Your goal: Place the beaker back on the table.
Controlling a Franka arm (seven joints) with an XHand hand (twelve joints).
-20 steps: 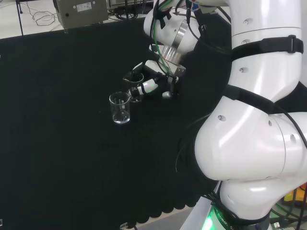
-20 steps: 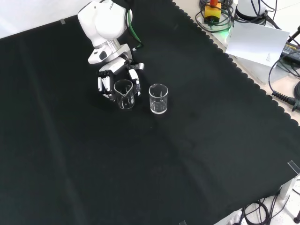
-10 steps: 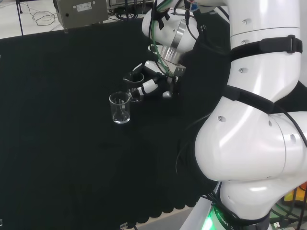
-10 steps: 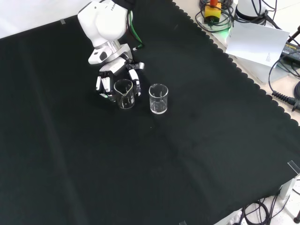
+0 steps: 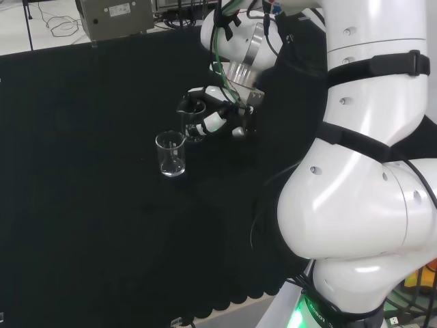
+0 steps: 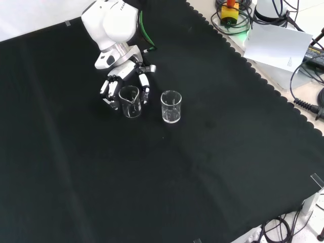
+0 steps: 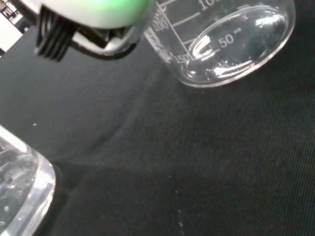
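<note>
Two clear glass beakers are on the black cloth. The hand (image 5: 214,121) (image 6: 125,77) has its fingers curled round the nearer-to-arm beaker (image 5: 194,127) (image 6: 130,101), which is upright with its base at or just above the cloth; I cannot tell whether it touches. Fingers (image 6: 106,90) flank it on both sides in the front view. The second beaker (image 5: 171,154) (image 6: 171,106) stands free a short way off. In the wrist view a marked beaker (image 7: 231,44) rests on the cloth, another glass wall (image 7: 19,191) is very close, and a blurred part of the hand (image 7: 88,14) shows.
The arm's white links (image 5: 369,171) stand at the head view's right. A grey box (image 5: 116,17) sits beyond the cloth's far edge. In the front view, paper (image 6: 281,45) and cables (image 6: 309,91) lie past the cloth's scalloped right edge.
The hand and the beaker in it have shifted slightly left in the front view, away from the free beaker. The fingers look a little more spread. The free beaker has not moved.
</note>
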